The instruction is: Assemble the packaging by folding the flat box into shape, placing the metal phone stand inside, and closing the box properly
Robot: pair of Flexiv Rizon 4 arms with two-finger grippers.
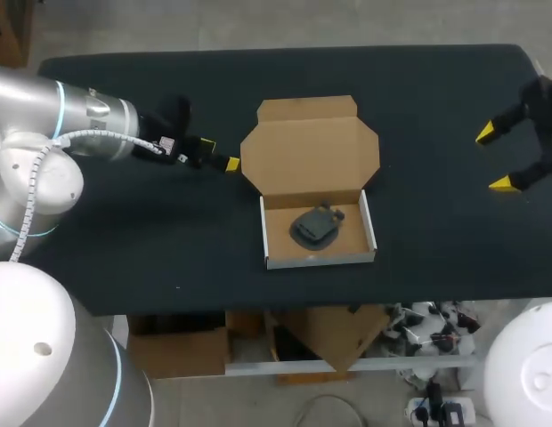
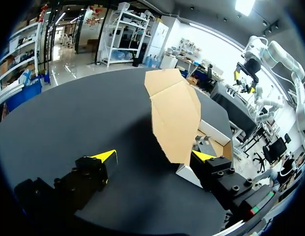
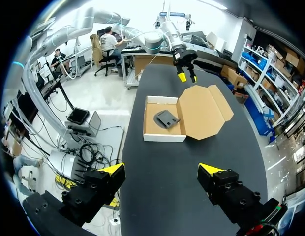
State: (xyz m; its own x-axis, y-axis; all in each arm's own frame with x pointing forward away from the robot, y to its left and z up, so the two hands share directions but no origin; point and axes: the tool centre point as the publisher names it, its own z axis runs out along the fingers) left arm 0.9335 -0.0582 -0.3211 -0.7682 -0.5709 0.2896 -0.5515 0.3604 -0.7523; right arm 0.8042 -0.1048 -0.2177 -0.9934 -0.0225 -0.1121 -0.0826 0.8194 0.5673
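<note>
A shallow cardboard box (image 1: 319, 256) stands near the table's front edge with its lid (image 1: 310, 147) flung open toward the back. The dark metal phone stand (image 1: 315, 226) lies inside it. My left gripper (image 1: 224, 164) is open at the lid's left edge; in the left wrist view the lid (image 2: 176, 118) rises between and ahead of its fingers, with the left gripper (image 2: 155, 156) spread wide. My right gripper (image 1: 493, 159) hovers open far to the right. From the right wrist view the box (image 3: 164, 124), stand (image 3: 165, 118) and lid (image 3: 204, 111) lie well ahead of the right gripper (image 3: 163, 170).
The black table (image 1: 151, 240) is bare to either side of the box. Its front edge runs just below the box, with cardboard and cables beneath. The left arm's silver body (image 1: 71, 116) crosses the table's left part.
</note>
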